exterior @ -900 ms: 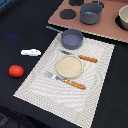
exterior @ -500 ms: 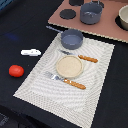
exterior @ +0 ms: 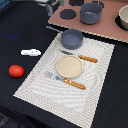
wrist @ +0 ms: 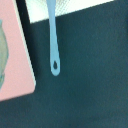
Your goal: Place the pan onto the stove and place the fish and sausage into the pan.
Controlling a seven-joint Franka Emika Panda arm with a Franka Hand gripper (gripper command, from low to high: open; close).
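The blue-grey pan sits on the far end of the striped placemat, with its thin handle pointing toward the exterior view's left. The pinkish stove lies behind it. The white fish and the red sausage lie on the dark table on the exterior view's left of the placemat. My gripper hangs blurred at the top edge, above the handle's end and apart from it. The wrist view shows the handle and the stove's edge. No fingers show there.
A grey pot stands on the stove beside dark burner discs. Another vessel is at the stove's right end. A tan plate, an orange-handled fork and a knife lie on the placemat.
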